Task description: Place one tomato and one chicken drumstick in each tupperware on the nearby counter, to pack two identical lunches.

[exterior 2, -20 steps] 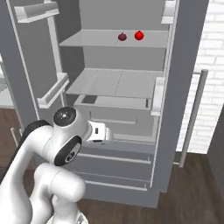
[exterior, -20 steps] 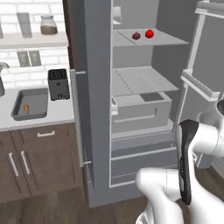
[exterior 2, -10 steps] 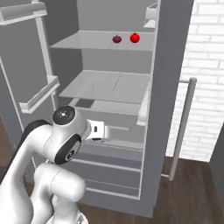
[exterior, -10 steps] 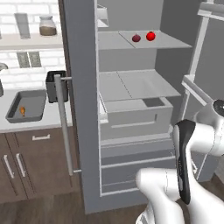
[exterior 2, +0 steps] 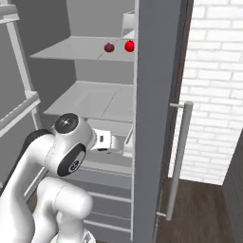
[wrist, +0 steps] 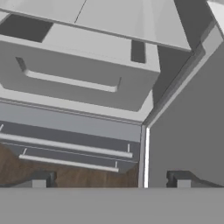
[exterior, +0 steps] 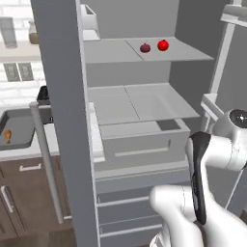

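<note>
The pincer hangs released and empty, its 2 tips spread wide, facing the fridge drawer low in the open fridge. The tomato lies well above it on the upper shelf, beside a darker fruit. A drumstick sits in a tray on the bench far left.

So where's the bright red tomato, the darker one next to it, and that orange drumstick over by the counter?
bright red tomato (exterior: 163, 45): left base view, middle of its glossy skin.
darker tomato (exterior: 144, 48): left base view, centre of its body.
chicken drumstick (exterior: 7, 136): left base view, its meaty part, inside the dark grey tupperware (exterior: 21, 126), bare floor.
</note>
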Controlling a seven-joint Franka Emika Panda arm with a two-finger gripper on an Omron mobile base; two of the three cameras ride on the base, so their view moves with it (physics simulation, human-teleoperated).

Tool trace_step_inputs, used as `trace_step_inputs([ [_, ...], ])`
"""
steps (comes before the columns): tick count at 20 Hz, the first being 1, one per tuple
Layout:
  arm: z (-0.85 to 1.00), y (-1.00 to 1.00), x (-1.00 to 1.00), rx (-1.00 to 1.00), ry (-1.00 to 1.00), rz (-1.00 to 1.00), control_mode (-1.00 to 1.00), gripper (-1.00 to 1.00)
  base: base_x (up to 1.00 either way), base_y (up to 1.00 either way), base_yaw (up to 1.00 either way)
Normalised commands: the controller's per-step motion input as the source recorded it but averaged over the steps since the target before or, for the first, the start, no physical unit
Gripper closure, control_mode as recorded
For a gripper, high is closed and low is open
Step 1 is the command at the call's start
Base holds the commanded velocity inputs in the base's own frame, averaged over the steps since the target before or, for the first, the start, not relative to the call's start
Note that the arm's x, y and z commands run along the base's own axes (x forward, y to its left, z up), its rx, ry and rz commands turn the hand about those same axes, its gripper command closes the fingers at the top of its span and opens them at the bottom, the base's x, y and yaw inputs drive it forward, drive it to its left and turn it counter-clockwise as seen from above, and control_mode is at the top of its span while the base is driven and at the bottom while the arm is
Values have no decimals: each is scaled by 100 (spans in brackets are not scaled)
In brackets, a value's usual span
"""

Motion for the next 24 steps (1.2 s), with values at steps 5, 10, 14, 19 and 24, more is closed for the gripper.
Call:
trace_step_inputs([
  [5,0,0,0,0,0,0,100,-100,48,-7,1],
  [10,0,0,0,0,0,0,100,-100,65,40,0],
  [14,0,0,0,0,0,0,100,-100,23,69,11],
  [19,20,0,0,0,-5,0,-100,-100,1,13,11],
  [24,100,7,0,0,-47,0,-100,-100,0,0,0],
])
